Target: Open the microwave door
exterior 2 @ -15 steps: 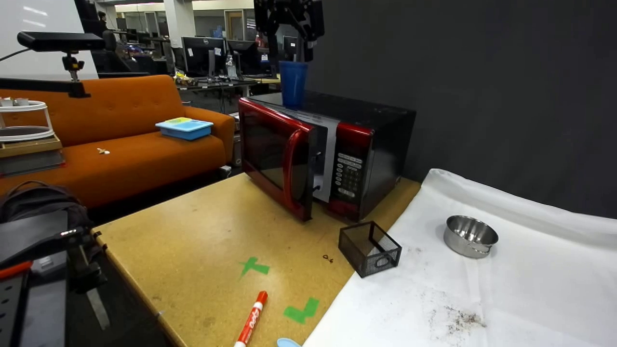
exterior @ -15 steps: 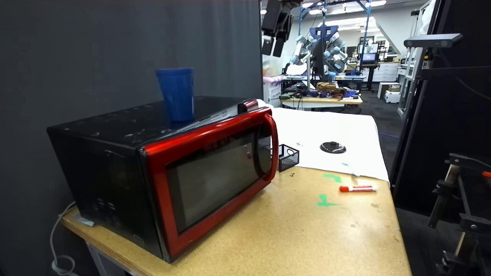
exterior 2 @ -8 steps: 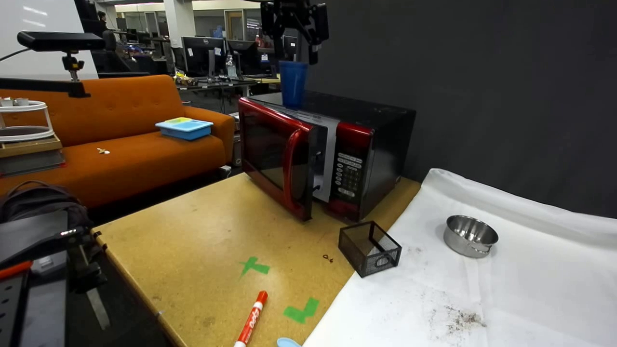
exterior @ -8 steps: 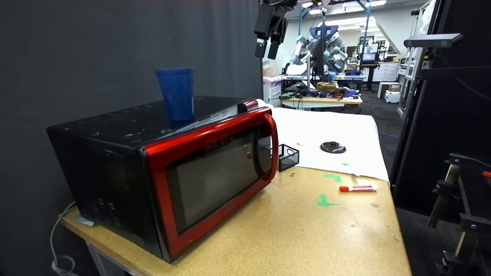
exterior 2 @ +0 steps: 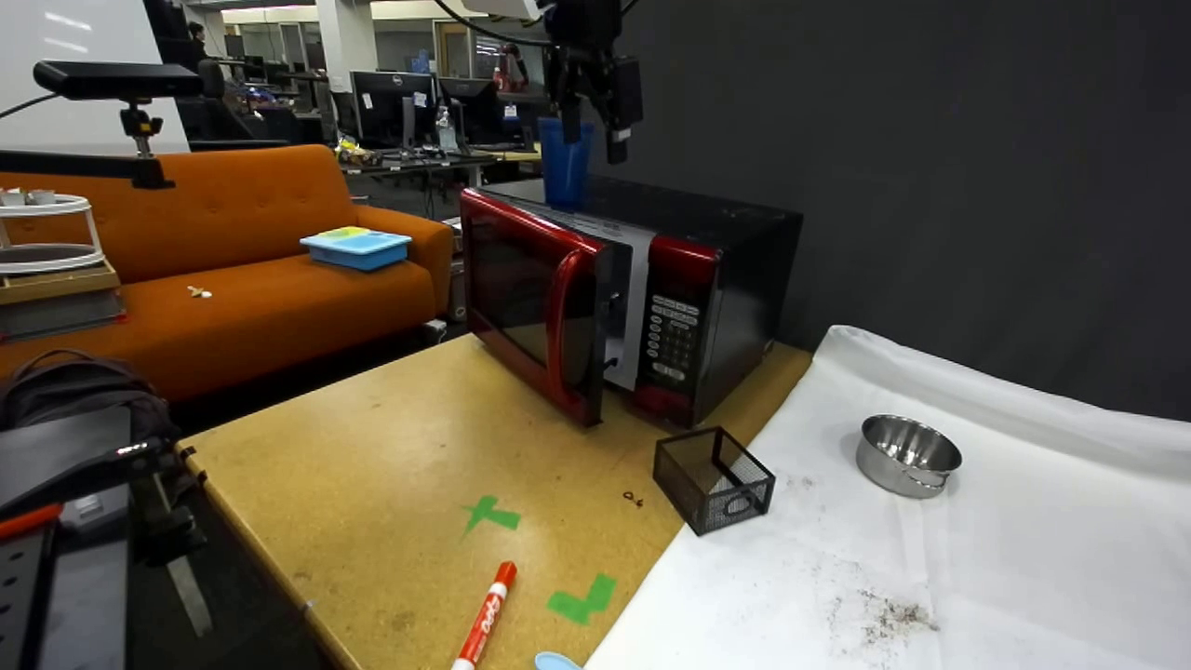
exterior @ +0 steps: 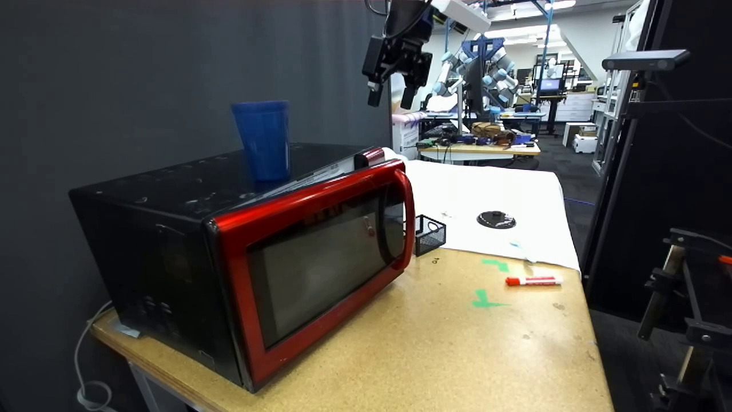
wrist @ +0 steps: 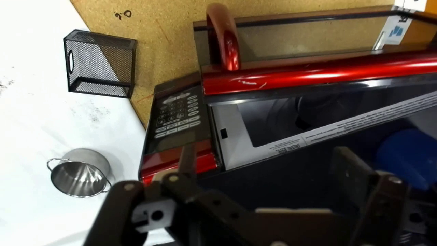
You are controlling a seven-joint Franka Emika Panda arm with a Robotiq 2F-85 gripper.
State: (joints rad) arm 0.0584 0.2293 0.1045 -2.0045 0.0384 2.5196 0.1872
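Note:
The microwave (exterior: 154,269) has a black body and glossy red front and stands on the wooden table in both exterior views (exterior 2: 735,223). Its red-framed door (exterior: 320,269) is ajar, with a gap beside the control panel (exterior 2: 675,335). The wrist view shows the door's top edge (wrist: 321,73), its curved red handle (wrist: 227,41), and part of the cavity behind it. My gripper (exterior: 391,98) is open and empty above the microwave, apart from the door and handle. In the wrist view its spread fingers (wrist: 264,152) are over the dark microwave top.
A blue cup (exterior: 263,140) stands on the microwave, near the right finger in the wrist view (wrist: 406,157). A black mesh basket (exterior 2: 715,479) sits beside the handle side. A metal pot (exterior 2: 907,456), black lid (exterior: 496,220) and red marker (exterior: 534,281) lie farther off.
My gripper has moved lower and turned, and its fingers look wider apart in an exterior view. The microwave, the ajar door and the blue cup have not moved.

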